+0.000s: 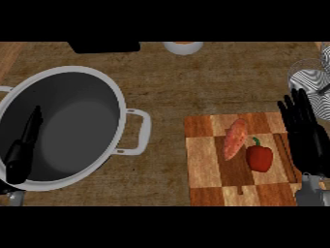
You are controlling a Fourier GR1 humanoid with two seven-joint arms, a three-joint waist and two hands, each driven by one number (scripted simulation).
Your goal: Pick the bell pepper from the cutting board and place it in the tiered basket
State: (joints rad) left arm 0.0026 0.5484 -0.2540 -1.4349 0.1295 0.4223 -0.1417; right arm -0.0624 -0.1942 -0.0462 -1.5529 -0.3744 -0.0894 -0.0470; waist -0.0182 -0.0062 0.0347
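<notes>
The bell pepper (260,157) lies on the cutting board (210,169), right of the board's middle and free of any grip, so the pick has not yet begun. It lies there because the board is its starting place; the tiered basket (324,92), beyond the board's far right corner at the view's edge, is where it must end. The pepper is red and glossy, squat and blocky, with a short green stem pointing away from the robot. Just beside it, on the board's left-hand side of the pepper and nearly touching, lies an elongated pinkish-orange vegetable, probably a sweet potato (233,139), tilted slightly.

The right robot hand (307,138) stands along the board's right edge, just beside the pepper but apart from it, fingers straight and pointing away, holding nothing. Judged from that placing, it is lined up to close in sideways on the pepper, and the neighbouring vegetable leaves little room on the far side for fingers.

The basket shows as wire trays with a striped pattern, near the board's upper right.

Well to the left of the board, a large grey pot (60,128) with two handles sits on the wooden table (167,72). The left robot hand (21,150) shows over the pot's left rim, fingers straight, carrying nothing; it seems to be resting out of the way.
</notes>
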